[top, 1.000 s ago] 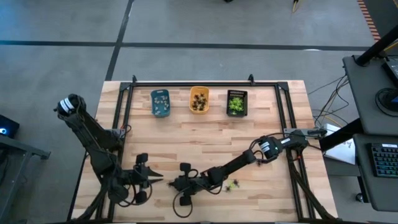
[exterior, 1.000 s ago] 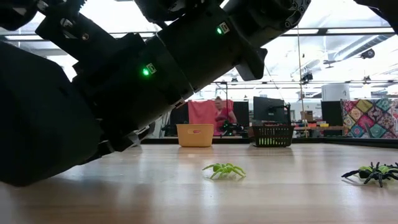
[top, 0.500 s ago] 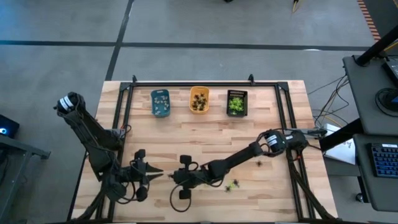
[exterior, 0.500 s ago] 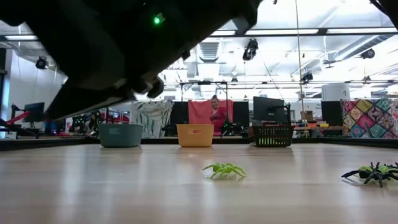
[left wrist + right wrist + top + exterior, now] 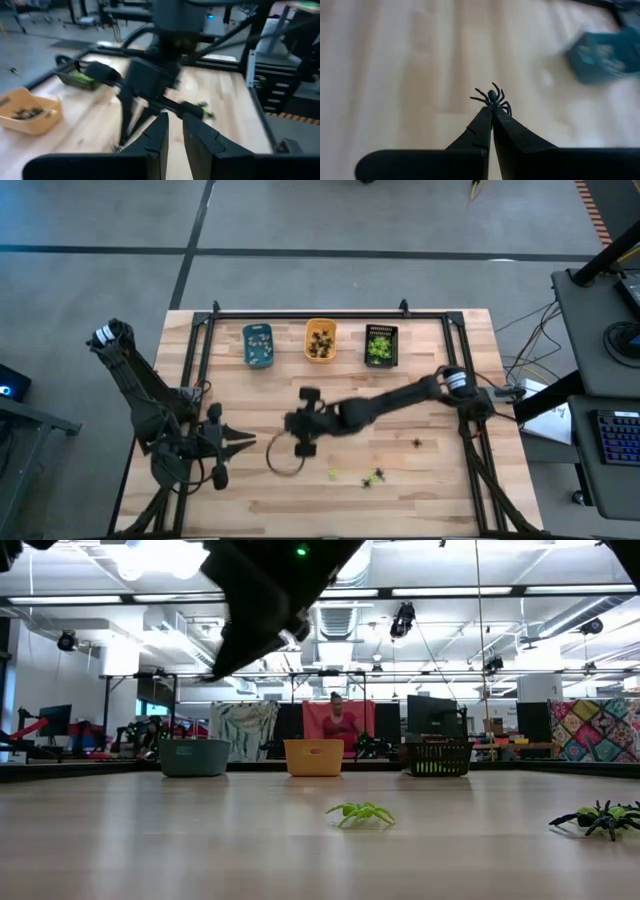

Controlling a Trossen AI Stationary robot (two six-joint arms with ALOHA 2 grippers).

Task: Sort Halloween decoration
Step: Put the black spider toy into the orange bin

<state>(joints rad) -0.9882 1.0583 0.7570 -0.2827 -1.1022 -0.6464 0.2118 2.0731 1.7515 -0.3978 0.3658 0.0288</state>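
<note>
Right end effector (image 5: 491, 114) grips black spider (image 5: 493, 99) above table (image 5: 395, 75).

Grey concrete floor (image 5: 330, 230) with dark seam lines around the wooden table (image 5: 330, 395). Dark desk (image 5: 600, 330) with keyboard (image 5: 620, 440) at right. Beyond: open workshop, ceiling strip lights (image 5: 440, 590), monitor (image 5: 432, 716), red cloth panel (image 5: 318, 720), patterned quilt (image 5: 593, 730), a person (image 5: 340, 728) standing.
</note>
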